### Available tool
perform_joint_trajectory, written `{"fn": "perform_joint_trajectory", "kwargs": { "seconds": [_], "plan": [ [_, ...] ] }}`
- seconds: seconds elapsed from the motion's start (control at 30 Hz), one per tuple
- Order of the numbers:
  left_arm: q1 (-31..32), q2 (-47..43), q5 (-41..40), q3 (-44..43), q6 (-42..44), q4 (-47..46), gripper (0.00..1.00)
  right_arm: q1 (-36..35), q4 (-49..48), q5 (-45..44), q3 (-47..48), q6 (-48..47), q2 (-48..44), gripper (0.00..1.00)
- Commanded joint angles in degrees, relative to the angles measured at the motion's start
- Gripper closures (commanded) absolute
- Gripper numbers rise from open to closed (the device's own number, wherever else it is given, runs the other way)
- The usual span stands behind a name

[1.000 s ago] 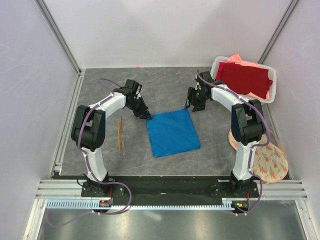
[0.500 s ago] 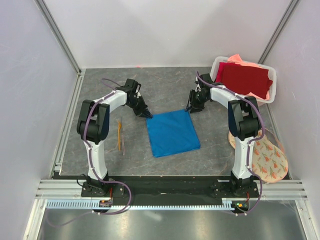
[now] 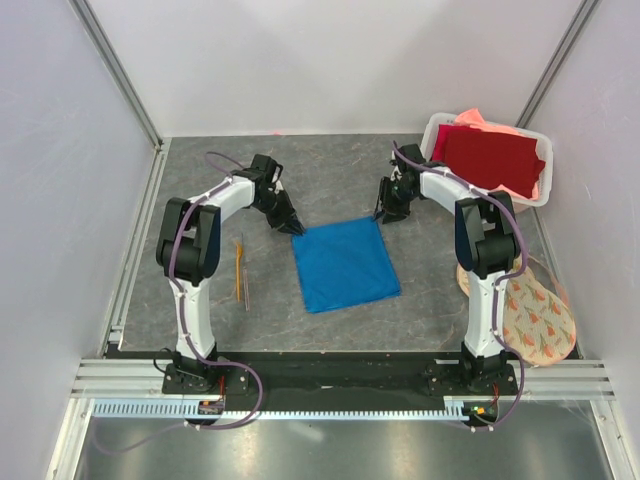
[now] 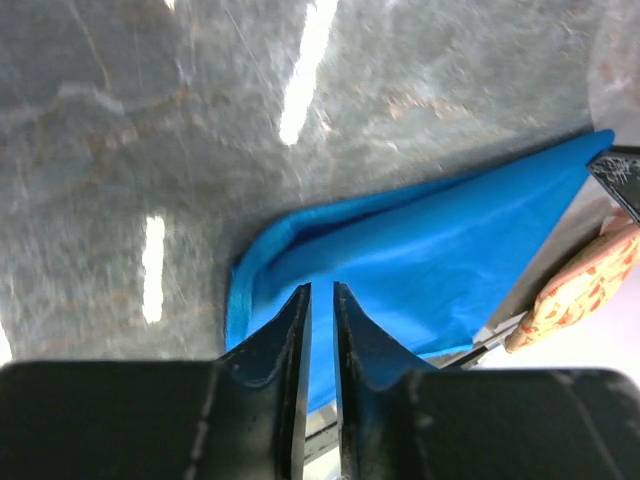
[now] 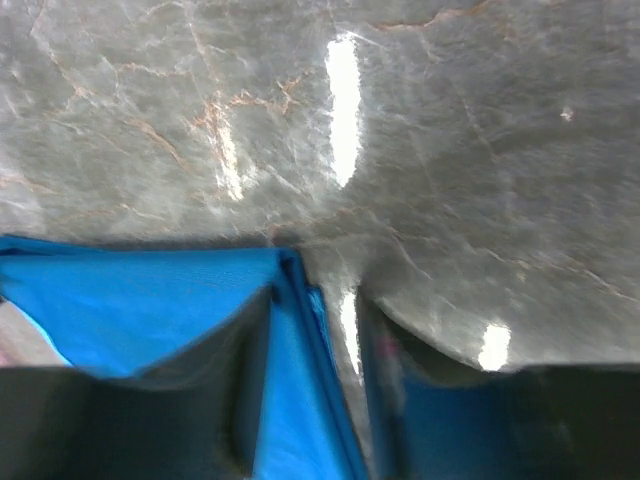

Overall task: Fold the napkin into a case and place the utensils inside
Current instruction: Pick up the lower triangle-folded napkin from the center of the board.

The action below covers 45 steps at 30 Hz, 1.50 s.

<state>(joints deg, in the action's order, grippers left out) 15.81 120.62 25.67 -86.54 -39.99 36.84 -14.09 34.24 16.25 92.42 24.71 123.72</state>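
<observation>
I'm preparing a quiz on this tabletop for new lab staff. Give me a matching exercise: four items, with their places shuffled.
1. bright blue square cloth napkin
2. thin orange-brown sticks
3. dark red cloth
4. round floral-patterned mat

A. in the white plastic basket
B. by the right arm's base
C. centre of the table
D. beside the left arm

Pairs: 1-C; 2-D; 3-A; 4-B

No writing, label, brand, number or sign can be read in any of the views.
</observation>
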Motion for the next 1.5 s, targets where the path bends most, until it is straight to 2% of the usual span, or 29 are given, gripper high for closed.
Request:
{"fn": "perform_joint_trajectory", "kwargs": {
  "seconds": [0.0, 0.07, 0.17, 0.27, 0.4, 0.6, 0.77, 0.9, 1.17, 1.3, 1.47],
  "plan": [
    [-0.3, -8.1, 2.2, 0.7, 1.1, 1.8, 0.76, 0.1, 7.0, -5.8, 4.9, -2.4, -2.7, 0.45],
    [-0.3, -12.4, 2.5, 3.0, 0.9, 2.3, 0.75, 0.0, 9.3, -8.1, 4.6, -3.0, -5.8, 0.35],
    [-0.3, -19.0, 2.9, 8.1, 0.4, 2.4, 0.73, -0.7, 12.1, -11.0, 3.1, -3.8, -10.3, 0.3],
    [-0.3, -26.0, 4.3, 15.2, -1.2, 2.2, 0.71, -2.9, 13.4, -13.4, 0.0, -4.3, -15.2, 0.28],
    [-0.1, -35.6, 7.6, 24.5, -2.0, 1.9, 0.69, -9.6, 14.5, -17.1, -3.8, -3.2, -21.5, 0.28],
    [1.9, -50.1, 5.8, 35.0, -3.2, 4.9, 0.67, -20.8, 15.9, -21.0, -7.3, 1.7, -25.1, 0.32],
    [1.9, -59.3, 5.7, 43.6, -5.4, 3.9, 0.65, -30.1, 14.5, -23.2, -8.4, 5.7, -24.9, 0.46],
    [1.9, -65.3, 5.3, 48.9, -7.6, 4.4, 0.64, -36.1, 10.9, -23.8, -9.1, 8.1, -22.4, 0.46],
    [1.9, -77.0, 1.6, 50.0, -14.9, 9.6, 0.62, -47.5, 8.0, -24.2, -7.7, 9.6, -15.5, 0.41],
    [1.9, -79.4, -1.8, 47.6, -15.3, 13.2, 0.6, -50.9, 7.2, -25.1, -7.7, 11.4, -13.7, 0.43],
    [1.9, -78.3, -4.8, 43.7, -13.1, 17.8, 0.61, -52.6, 6.6, -26.5, -7.7, 11.8, -11.5, 0.5]
  ]
}}
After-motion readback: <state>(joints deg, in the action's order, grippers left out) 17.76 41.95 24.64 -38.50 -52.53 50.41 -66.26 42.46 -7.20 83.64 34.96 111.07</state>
